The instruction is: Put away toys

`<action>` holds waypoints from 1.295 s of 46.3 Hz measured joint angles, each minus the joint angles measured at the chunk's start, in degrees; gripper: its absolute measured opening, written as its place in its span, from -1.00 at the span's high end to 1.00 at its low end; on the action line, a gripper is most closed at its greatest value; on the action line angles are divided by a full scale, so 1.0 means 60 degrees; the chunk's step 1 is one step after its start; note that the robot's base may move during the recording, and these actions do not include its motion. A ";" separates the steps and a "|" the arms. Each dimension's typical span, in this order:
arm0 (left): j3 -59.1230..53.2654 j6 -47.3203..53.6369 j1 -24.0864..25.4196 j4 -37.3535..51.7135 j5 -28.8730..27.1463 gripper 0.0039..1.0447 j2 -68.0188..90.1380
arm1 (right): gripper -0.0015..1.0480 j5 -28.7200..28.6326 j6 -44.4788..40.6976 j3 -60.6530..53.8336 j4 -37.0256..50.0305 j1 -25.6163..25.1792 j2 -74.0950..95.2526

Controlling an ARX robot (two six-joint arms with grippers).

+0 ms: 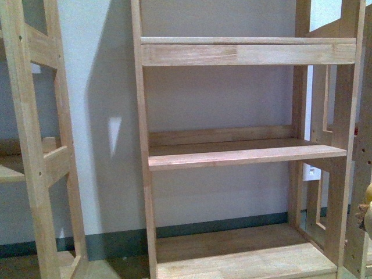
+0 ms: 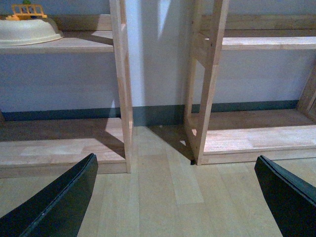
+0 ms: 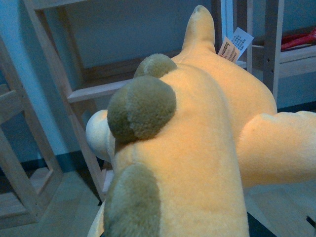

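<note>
Left jaws gape; plush toy [image 3: 197,148] hides right jaws.

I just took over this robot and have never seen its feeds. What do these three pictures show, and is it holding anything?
It is a two-armed robot; each arm ends in an end effector with a wrist camera. The front view, from the body, faces a wooden shelf rack; a sliver of the plush toy shows at the right edge. The left wrist view looks past the left end effector, its dark fingers wide apart with nothing between, at the wooden floor and two racks; a cream bowl sits on one shelf. The right wrist view is filled by the orange-yellow plush toy, off the floor, so the right end effector seems to grip it, though its fingers are hidden.
</note>
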 joint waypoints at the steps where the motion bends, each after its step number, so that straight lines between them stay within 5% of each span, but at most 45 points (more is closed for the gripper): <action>1: 0.0000 0.0000 0.0000 0.0000 0.0000 -0.89 0.0000 | 0.63 0.0000 0.0000 0.0000 0.0000 0.0000 0.0000; 60: 0.0000 0.0000 0.0025 0.0000 0.0007 -0.89 -0.0007 | 0.63 0.0004 0.0000 0.0000 0.0000 0.0004 0.0029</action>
